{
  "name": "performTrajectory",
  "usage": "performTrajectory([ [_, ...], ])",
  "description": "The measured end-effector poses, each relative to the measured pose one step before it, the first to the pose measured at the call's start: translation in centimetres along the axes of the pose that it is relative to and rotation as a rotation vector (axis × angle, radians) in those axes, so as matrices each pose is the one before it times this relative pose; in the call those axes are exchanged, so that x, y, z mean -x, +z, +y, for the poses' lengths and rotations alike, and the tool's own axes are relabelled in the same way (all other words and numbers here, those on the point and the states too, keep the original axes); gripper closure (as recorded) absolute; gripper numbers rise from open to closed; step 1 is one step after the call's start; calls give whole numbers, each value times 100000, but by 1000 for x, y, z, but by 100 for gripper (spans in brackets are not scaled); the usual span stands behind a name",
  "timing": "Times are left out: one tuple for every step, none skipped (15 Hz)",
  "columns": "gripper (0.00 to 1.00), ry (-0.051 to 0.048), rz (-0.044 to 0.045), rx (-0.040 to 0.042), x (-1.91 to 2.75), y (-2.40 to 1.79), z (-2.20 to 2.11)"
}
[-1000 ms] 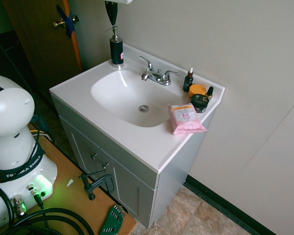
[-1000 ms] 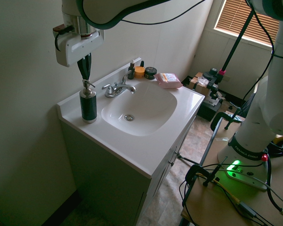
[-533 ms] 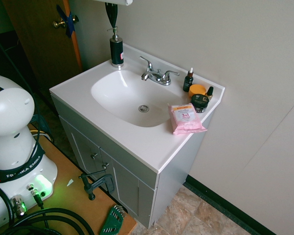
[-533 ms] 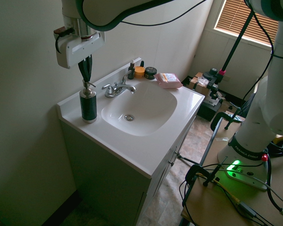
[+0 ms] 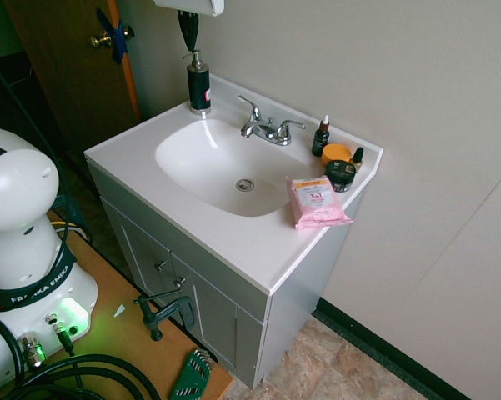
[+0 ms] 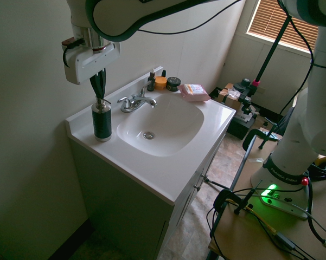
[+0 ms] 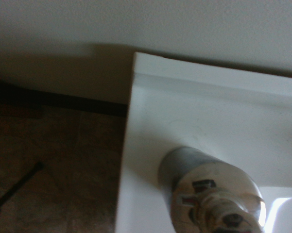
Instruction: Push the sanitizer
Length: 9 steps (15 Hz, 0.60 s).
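White, rounded arm (image 5: 17,187) with apparently black "FRANKA EMIKA" base band (image 5: 35,287).

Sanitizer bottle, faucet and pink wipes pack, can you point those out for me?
Sanitizer bottle (image 6: 102,123): second exterior view, dark body.
Faucet (image 5: 269,131): first exterior view, base.
Pink wipes pack (image 5: 315,197): first exterior view, front label.

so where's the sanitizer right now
In the first exterior view, the tall black cylindrical pump bottle stands upright at the counter's back left, left of the chrome faucet, by the white basin's rim.
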<state>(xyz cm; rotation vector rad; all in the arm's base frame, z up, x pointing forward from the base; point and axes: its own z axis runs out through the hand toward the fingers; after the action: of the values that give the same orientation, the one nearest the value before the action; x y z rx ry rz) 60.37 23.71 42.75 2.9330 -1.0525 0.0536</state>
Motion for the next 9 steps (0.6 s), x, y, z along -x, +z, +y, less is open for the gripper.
performTrajectory([
  [0, 602, -560, -2421, -11, -547, -81],
  [0, 946, -110, -2336, -192, -773, 87],
  [0, 1428, 388, -2644, -411, -1435, 399],
  [0, 1360, 356, -2892, -742, -1877, 728],
  [0, 1190, 328, -2315, -899, -1711, 1043],
  [0, 1447, -98, -1149, -1133, -1093, 1584],
  [0, 1530, -485, 297, -1238, -356, 2009],
  [0, 1157, -755, 741, -987, 156, 1895],
  [0, 1075, -977, 814, -787, 446, 1902],
])
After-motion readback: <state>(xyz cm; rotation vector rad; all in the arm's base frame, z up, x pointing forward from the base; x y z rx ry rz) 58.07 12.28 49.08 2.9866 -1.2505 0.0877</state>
